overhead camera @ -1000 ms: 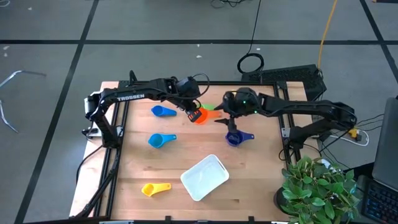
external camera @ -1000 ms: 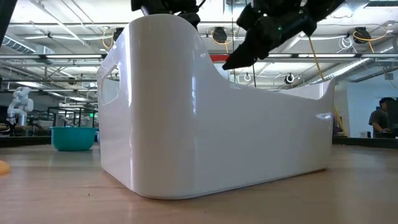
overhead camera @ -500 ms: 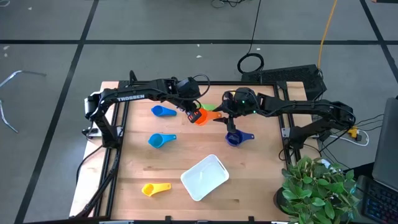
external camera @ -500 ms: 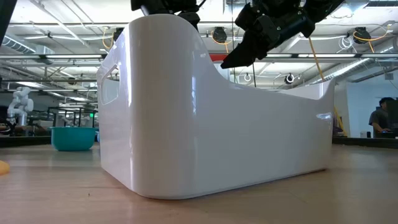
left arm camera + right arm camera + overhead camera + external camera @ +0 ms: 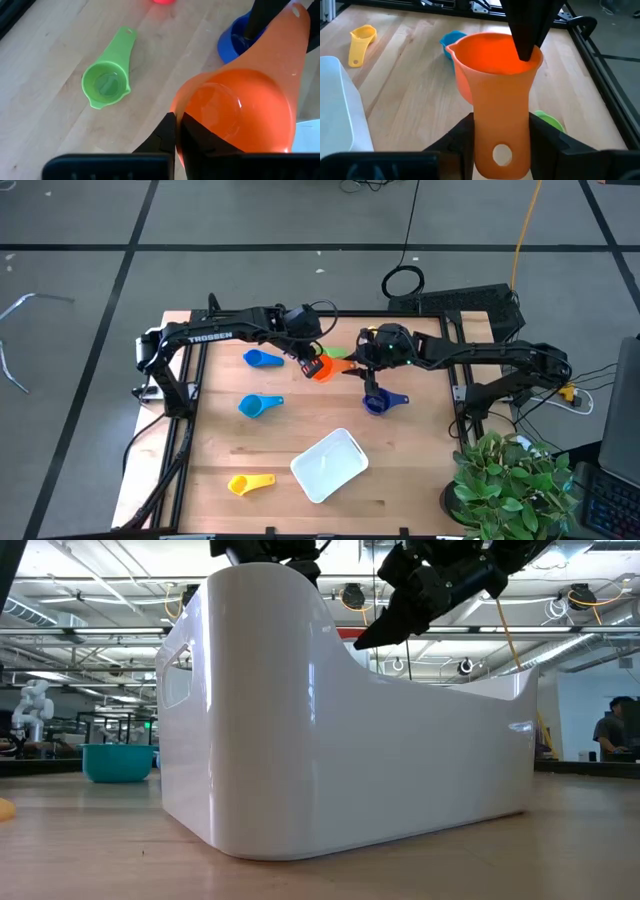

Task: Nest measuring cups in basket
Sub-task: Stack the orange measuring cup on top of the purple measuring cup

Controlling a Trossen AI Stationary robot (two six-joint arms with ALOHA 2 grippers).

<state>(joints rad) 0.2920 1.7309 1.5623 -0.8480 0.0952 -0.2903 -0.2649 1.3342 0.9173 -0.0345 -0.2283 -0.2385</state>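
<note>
My left gripper (image 5: pixel 315 362) is shut on the orange cup (image 5: pixel 323 368) above the table's far middle. My right gripper (image 5: pixel 352 368) is shut on the cup's handle, with one finger on either side. The green cup (image 5: pixel 338 352) lies on the table just behind them and also shows in the left wrist view (image 5: pixel 106 82). The dark blue cup (image 5: pixel 378 402) lies to the near right. Two blue cups (image 5: pixel 262 359) (image 5: pixel 258 405) lie on the left. The yellow cup (image 5: pixel 248 482) and the white basket (image 5: pixel 328 465) lie near the front. A red cup's edge (image 5: pixel 162 1) shows. My left gripper pinches the orange cup's bowl wall (image 5: pixel 192 125) on the side away from the handle, one finger inside the bowl and one outside. The fingers (image 5: pixel 525 35) come from above, pointing down. The cup is lifted clear of the table, mouth up, with its handle toward my right gripper. My right gripper's fingers (image 5: pixel 547 137) press against the handle's two long edges, level from the table's right.
The basket stands close to the low camera and fills most of the low view (image 5: pixel 340 740), with both grippers above and behind it. A plant (image 5: pixel 510 480) stands off the table's near right corner. Bare wood lies between the cups.
My right gripper has moved a little toward the table's left and closed on the handle of the orange cup held by my left gripper. The cup and the other things have stayed where they were.
</note>
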